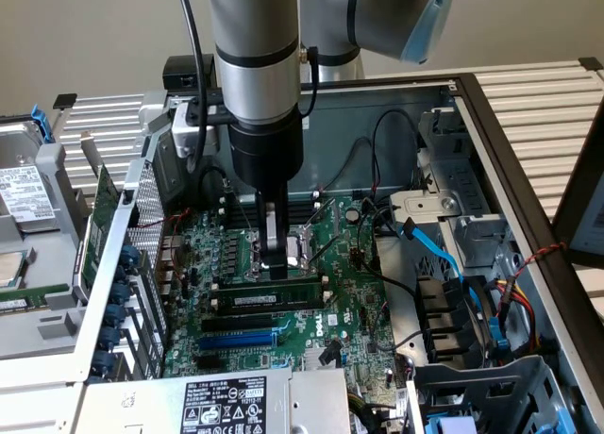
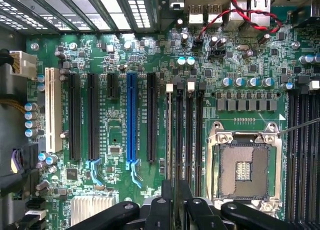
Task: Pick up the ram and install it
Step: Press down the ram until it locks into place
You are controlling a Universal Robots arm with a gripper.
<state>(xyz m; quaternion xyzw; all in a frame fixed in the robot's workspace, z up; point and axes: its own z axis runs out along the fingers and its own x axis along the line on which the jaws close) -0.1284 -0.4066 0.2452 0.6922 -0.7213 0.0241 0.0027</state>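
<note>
Arm (image 1: 255, 66) posed vertically over the open computer case (image 1: 491, 123), wrist straight down, hand (image 1: 275, 264) lowered to the motherboard (image 1: 340, 302) just in front of the processor socket (image 1: 300, 245). Fingers (image 1: 274, 236) narrowly set, slightly apart just above the top edge of the ram (image 1: 269, 294) near its middle. Ram standing on edge, upright, in a memory slot beside the socket; long axis horizontal, running from the exterior view's left to its right, parallel to the black expansion slots and the blue slot (image 1: 236, 341) nearer the camera. White label visible on the stick's near face. In the wrist view, ram (image 2: 168, 135) seen edge-on as a thin strip running lengthwise away from the fingers (image 2: 165, 210), parallel to the neighbouring memory slots and the blue slot (image 2: 131, 120), with the empty socket (image 2: 245, 167) alongside. Whether fully seated: cannot tell.
</note>
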